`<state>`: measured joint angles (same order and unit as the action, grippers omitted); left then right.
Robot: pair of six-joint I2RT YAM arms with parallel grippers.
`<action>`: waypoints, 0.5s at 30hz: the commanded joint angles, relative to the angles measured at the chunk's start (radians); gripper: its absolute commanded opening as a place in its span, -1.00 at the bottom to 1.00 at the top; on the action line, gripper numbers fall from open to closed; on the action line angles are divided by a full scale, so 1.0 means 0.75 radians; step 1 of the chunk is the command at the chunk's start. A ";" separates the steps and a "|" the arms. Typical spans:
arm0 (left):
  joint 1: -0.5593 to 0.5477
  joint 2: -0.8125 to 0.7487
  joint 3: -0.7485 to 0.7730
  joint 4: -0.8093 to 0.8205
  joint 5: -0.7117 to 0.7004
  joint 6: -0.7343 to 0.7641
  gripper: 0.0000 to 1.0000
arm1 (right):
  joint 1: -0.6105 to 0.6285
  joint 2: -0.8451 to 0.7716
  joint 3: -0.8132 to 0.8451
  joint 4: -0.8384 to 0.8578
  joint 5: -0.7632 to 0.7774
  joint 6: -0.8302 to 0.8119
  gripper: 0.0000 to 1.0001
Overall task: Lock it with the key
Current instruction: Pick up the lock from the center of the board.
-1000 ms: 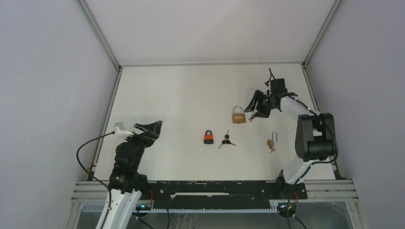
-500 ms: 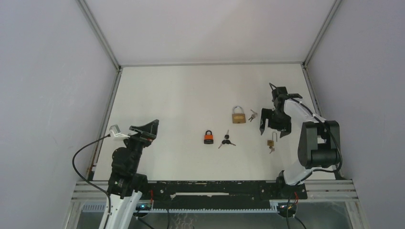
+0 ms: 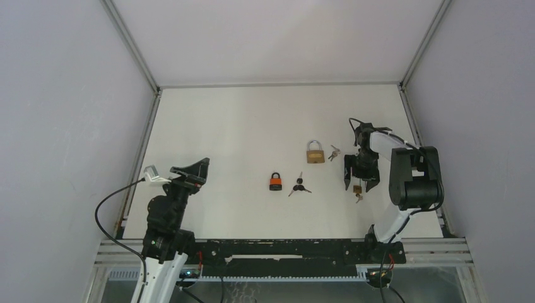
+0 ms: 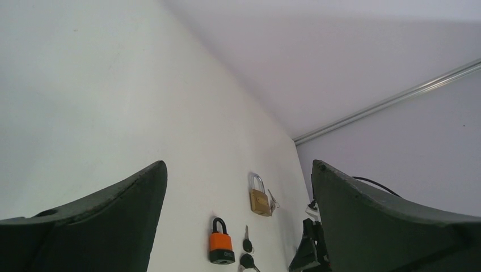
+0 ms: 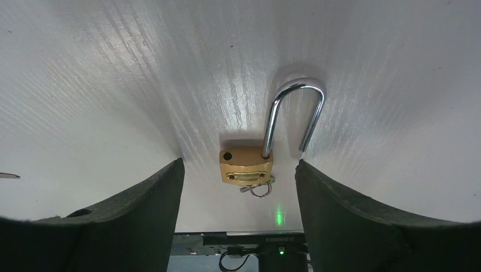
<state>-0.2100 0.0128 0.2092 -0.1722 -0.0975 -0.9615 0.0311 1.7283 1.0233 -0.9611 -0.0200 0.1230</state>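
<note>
Right pincer [image 3: 360, 180] has dropped over the small padlock [image 5: 246, 165], spread wide and empty; brass looks hard, light and slick, so I'd pinch the body's flat sides.

**White table with three padlocks and their keys**

The white table [image 3: 240, 139] carries an orange padlock [image 3: 276, 182] near its middle, with black-headed keys [image 3: 299, 185] just beside it on the right. Farther back lies a larger brass padlock [image 3: 315, 153], its shackle closed, with small silver keys [image 3: 334, 152] just beside it. Toward the right edge lies a small brass padlock [image 5: 245, 165] with its shackle open and a key ring [image 5: 260, 190] at its base.
</note>
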 commanded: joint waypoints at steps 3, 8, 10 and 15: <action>0.012 0.010 -0.025 0.066 0.017 -0.007 0.97 | -0.025 0.042 0.013 0.011 -0.009 -0.030 0.41; 0.011 0.011 -0.023 0.066 0.015 0.001 0.97 | -0.030 0.068 0.021 0.003 0.008 -0.027 0.05; 0.012 0.010 -0.022 0.068 0.013 0.003 0.97 | -0.031 0.059 0.022 0.003 0.011 -0.030 -0.01; 0.012 0.010 -0.021 0.066 0.017 0.004 0.96 | -0.018 0.013 0.029 0.007 0.027 -0.038 -0.83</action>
<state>-0.2100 0.0132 0.2092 -0.1654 -0.0975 -0.9611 0.0174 1.7596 1.0302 -0.9730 -0.0471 0.1078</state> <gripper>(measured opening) 0.984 0.335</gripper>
